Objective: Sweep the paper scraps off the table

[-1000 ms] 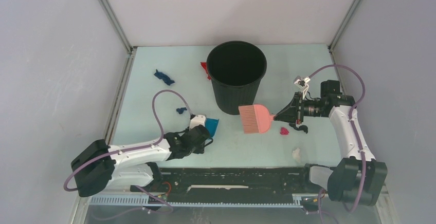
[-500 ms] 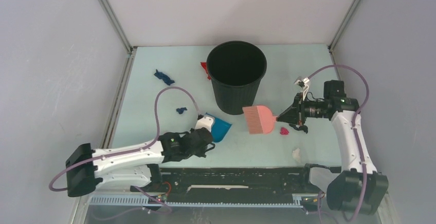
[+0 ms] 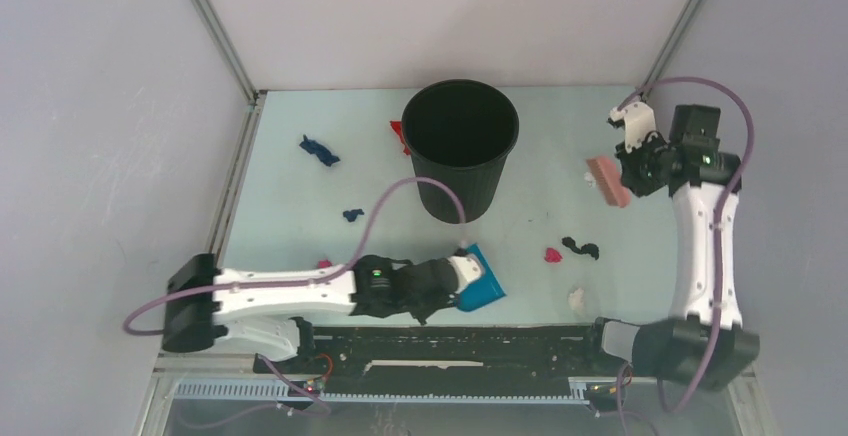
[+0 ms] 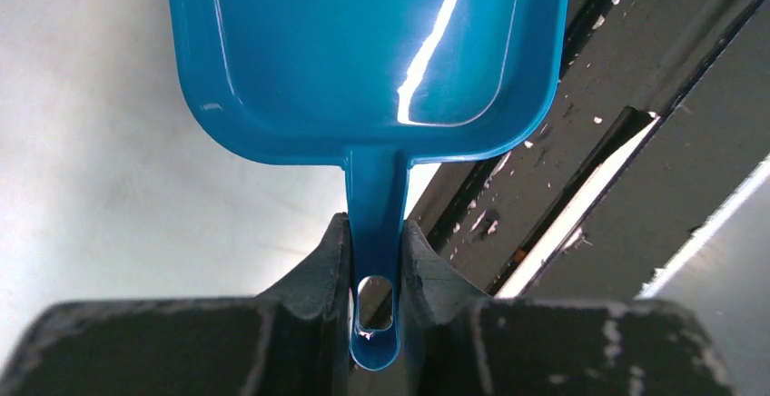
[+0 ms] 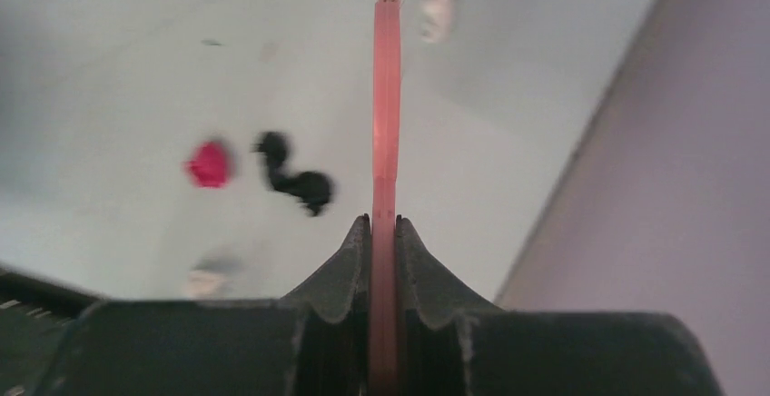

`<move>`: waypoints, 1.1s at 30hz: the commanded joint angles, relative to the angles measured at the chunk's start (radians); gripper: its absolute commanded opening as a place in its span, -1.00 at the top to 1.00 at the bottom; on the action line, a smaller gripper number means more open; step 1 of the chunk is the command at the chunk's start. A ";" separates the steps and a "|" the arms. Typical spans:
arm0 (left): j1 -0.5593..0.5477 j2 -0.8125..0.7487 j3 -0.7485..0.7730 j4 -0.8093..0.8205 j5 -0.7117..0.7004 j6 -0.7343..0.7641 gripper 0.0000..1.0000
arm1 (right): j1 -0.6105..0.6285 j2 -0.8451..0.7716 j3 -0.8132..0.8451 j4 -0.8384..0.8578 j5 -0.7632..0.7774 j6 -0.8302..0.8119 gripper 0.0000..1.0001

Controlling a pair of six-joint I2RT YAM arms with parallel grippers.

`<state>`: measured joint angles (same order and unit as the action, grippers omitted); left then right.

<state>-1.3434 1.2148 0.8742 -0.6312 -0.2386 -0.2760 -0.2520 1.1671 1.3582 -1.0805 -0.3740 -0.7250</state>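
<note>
Pale mint-green table (image 3: 290, 206) between grey walls carries a round black plastic bin (image 3: 460, 156). At the near edge the left gripper (image 4: 374, 252) is clamped on the handle of a blue plastic dustpan (image 4: 363, 60), whose pan reaches ahead of its fingers. Far right, the right gripper (image 5: 383, 232) pinches a flat pink hand brush (image 5: 386, 96).

Of the paper scraps, a black scrap (image 3: 580, 248), a magenta scrap (image 3: 551, 254) and a white scrap (image 3: 577, 299) lie on the table nearer the arm bases than the right gripper. A dark blue scrap (image 3: 318, 149) and a red scrap (image 3: 398, 134) lie well beyond the left gripper.
</note>
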 commanded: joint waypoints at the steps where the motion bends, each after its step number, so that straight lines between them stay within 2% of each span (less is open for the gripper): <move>1: -0.018 0.177 0.113 0.068 0.055 0.210 1.00 | 0.001 0.159 0.088 0.173 0.339 -0.032 1.00; 4: -0.012 0.291 0.189 0.116 0.092 0.266 1.00 | 0.021 0.263 0.177 0.220 0.445 -0.024 1.00; 6: 0.011 0.352 0.241 0.117 0.157 0.249 1.00 | 0.042 0.322 0.219 0.252 0.502 -0.022 1.00; 9: 0.043 0.365 0.262 0.127 0.262 0.217 1.00 | 0.096 0.407 0.245 0.314 0.583 -0.031 1.00; 13: 0.062 0.348 0.301 0.100 0.248 0.204 1.00 | 0.172 0.509 0.253 0.356 0.628 -0.044 1.00; 18: 0.064 0.416 0.367 0.049 0.209 0.227 1.00 | 0.234 0.595 0.249 0.317 0.603 -0.007 1.00; 22: 0.088 0.484 0.382 0.024 0.264 0.224 1.00 | 0.294 0.576 0.177 0.268 0.547 0.031 1.00; 28: 0.102 0.518 0.386 0.024 0.289 0.216 1.00 | 0.406 0.429 0.031 0.137 0.428 0.107 1.00; 33: 0.104 0.540 0.387 0.019 0.280 0.214 1.00 | 0.489 0.304 -0.013 -0.019 0.318 0.186 1.00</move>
<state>-1.2434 1.7451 1.2423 -0.6132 0.0307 -0.0704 0.1898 1.5906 1.3567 -0.9440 0.0666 -0.6346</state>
